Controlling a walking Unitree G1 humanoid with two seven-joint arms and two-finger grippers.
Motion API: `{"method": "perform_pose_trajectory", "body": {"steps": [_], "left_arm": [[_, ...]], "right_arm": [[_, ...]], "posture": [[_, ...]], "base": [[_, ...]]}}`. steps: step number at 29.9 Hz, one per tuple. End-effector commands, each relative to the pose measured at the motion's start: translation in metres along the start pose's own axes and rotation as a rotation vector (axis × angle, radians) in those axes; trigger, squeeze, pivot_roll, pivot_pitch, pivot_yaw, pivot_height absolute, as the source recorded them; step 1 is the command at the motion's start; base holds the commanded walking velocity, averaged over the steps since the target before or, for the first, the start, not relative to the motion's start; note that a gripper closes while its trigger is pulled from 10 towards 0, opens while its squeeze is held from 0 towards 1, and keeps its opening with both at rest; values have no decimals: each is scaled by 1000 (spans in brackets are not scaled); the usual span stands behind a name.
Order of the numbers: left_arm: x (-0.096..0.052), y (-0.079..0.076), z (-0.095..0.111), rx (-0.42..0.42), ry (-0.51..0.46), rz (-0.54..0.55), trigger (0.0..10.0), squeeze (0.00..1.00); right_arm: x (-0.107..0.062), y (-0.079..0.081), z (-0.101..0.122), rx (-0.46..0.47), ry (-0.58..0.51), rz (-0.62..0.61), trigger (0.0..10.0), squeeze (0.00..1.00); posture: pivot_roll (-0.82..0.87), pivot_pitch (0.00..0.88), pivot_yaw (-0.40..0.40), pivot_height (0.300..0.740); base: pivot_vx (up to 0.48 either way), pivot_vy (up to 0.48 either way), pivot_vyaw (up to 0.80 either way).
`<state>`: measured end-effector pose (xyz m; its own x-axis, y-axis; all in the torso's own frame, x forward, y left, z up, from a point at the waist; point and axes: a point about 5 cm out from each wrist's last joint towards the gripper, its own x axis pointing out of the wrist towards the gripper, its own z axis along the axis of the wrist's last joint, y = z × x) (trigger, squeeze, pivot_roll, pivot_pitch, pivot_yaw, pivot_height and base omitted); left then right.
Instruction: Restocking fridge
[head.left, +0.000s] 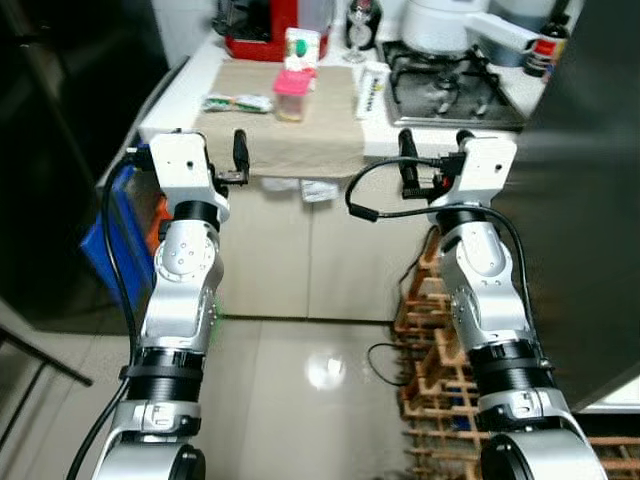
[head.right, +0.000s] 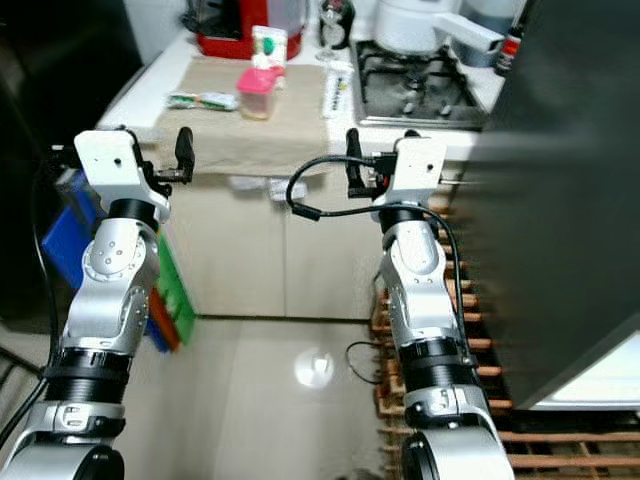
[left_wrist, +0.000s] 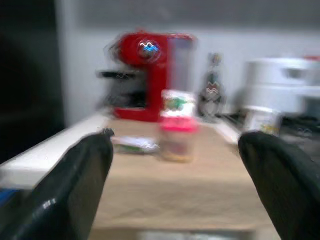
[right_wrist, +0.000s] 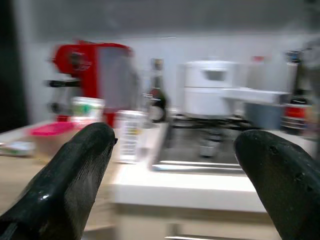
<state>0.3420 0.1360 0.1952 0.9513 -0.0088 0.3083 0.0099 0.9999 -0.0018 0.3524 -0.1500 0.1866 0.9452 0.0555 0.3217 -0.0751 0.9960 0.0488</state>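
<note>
Wrist views blur the pink-lidded container but leave it recognizable.

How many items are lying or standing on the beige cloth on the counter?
3. A green packet lies near the cloth's left edge, a pink-lidded container stands mid-cloth, and a small carton stands behind it. Others may be hidden.

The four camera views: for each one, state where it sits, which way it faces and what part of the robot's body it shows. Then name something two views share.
Left eye view: on the head, looking forward and down at the counter; both silver arms show.
Right eye view: the same scene from the other eye, with the same arms.
Left wrist view: along the left gripper, fingers apart, toward the pink-lidded container.
Right wrist view: along the right gripper, fingers apart, toward the stove.
Shared: both wrist views show the red coffee machine.
</note>
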Motion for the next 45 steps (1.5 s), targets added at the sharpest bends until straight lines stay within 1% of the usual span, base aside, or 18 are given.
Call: {"method": "perform_pose_trajectory", "body": {"steps": [1,6,10,17,18,25,28,29,31,33,37,39,40,42,43,45], "left_arm": [[4,7,9,26,-36,4,10000,0],[8,7,9,27,-23,-18,10000,0],[7,7,6,31,-7,-34,10000,0],[6,8,8,37,-18,-33,10000,0],[6,9,9,40,-27,-29,10000,0],[4,10,8,27,-26,-25,10000,0],[3,10,10,4,-34,-29,10000,0],[3,10,10,1,-35,-31,10000,0],[4,9,9,26,-21,-39,10000,0],[5,9,12,42,-31,-32,10000,0],[7,8,18,36,-51,-34,10000,0],[9,4,26,47,-72,-84,10000,0],[11,-1,30,41,-76,-141,10000,0],[12,-3,32,36,-75,-162,10000,0],[12,-9,35,25,-75,-245,10000,0],[12,-18,44,-5,-100,-355,10000,0]], "right_arm": [[5,5,5,15,-8,17,10000,275],[5,5,2,8,3,13,10000,271],[3,6,-1,5,15,13,10000,275],[2,6,-1,5,13,14,10000,278],[2,8,0,4,8,22,10000,271],[2,12,4,1,-6,40,10000,271],[2,12,5,5,-8,47,10000,275],[2,13,6,5,-8,48,10000,275],[2,13,7,6,-9,49,10000,278],[2,13,7,7,-10,49,10000,275],[5,15,12,11,-22,50,10000,275],[10,18,22,31,-48,55,10000,275],[12,19,27,39,-56,58,10000,275],[13,20,28,42,-59,58,10000,271],[15,20,30,59,-55,52,10000,267],[21,20,34,83,-51,43,10000,243]], "posture": [[-24,0,-9,740],[-24,0,-9,740],[-24,0,-5,740],[-24,0,-6,740],[-25,0,-6,740],[-27,6,-9,740],[-27,11,-11,740],[-27,11,-12,740],[-25,16,-12,740],[-25,19,-12,740],[-23,24,-12,740],[-23,27,-12,740],[-21,30,-13,740],[-16,34,-13,740],[-12,39,-11,740],[-4,45,-6,740]], "base": [[442,0,0],[442,0,0],[443,0,0],[442,0,0],[442,0,0],[441,0,0],[396,197,0],[289,382,0],[0,441,0],[0,225,0],[0,0,0],[0,0,0],[0,0,0],[0,0,0],[0,0,0],[0,0,0]]}}
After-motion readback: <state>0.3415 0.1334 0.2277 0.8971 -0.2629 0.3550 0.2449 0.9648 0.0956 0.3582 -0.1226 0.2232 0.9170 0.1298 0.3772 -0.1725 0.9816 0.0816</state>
